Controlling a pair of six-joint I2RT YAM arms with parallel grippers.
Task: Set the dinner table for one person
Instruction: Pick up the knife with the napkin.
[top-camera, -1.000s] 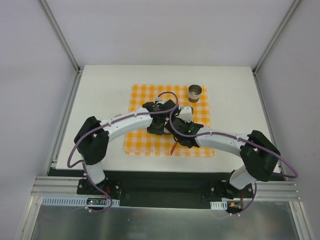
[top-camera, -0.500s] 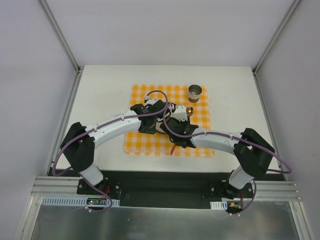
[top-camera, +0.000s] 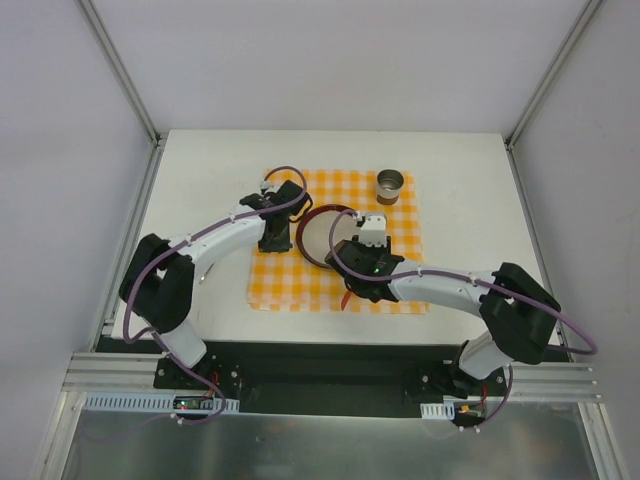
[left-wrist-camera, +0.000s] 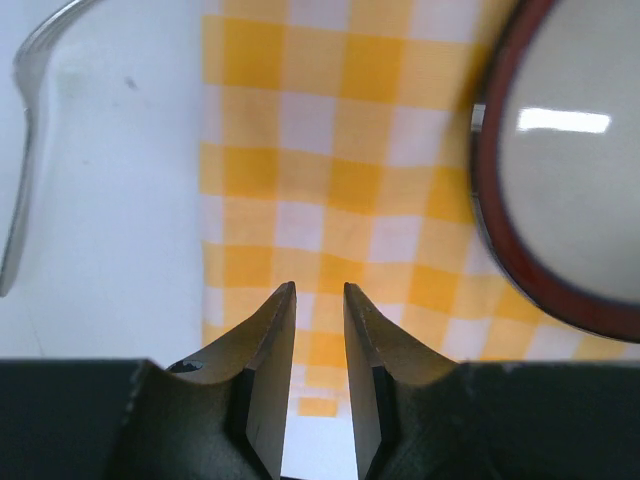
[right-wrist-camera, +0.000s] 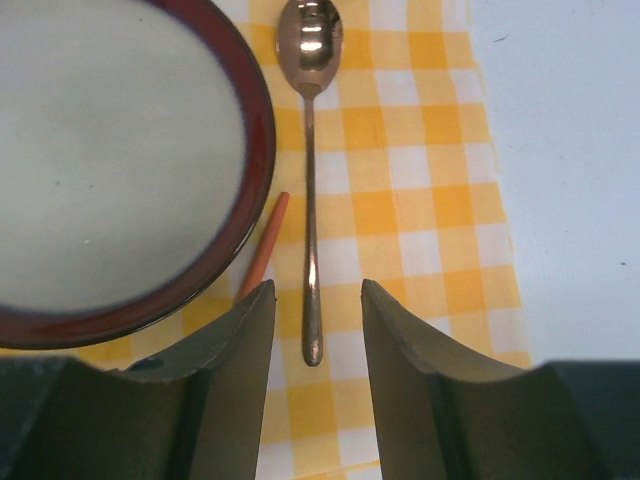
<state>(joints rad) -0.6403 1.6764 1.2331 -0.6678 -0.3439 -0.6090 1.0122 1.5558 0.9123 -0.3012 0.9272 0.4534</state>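
Observation:
A plate with a dark red rim lies on the orange-and-white checkered mat, which lies on the white dinner table. My left gripper hovers over the mat's left edge, left of the plate, with its jaws slightly apart and empty. My right gripper is open just right of the plate. It hangs above the handle end of a copper spoon that lies beside the plate. An orange stick lies between the plate and the spoon.
A metal cup stands at the mat's far right corner. A silver utensil handle lies on the bare table left of the mat. The orange stick's end shows by the mat's near edge.
My left arm has swung left off the middle of the mat, and the plate now shows. My right gripper has shifted slightly and now covers the spoon in the top view.

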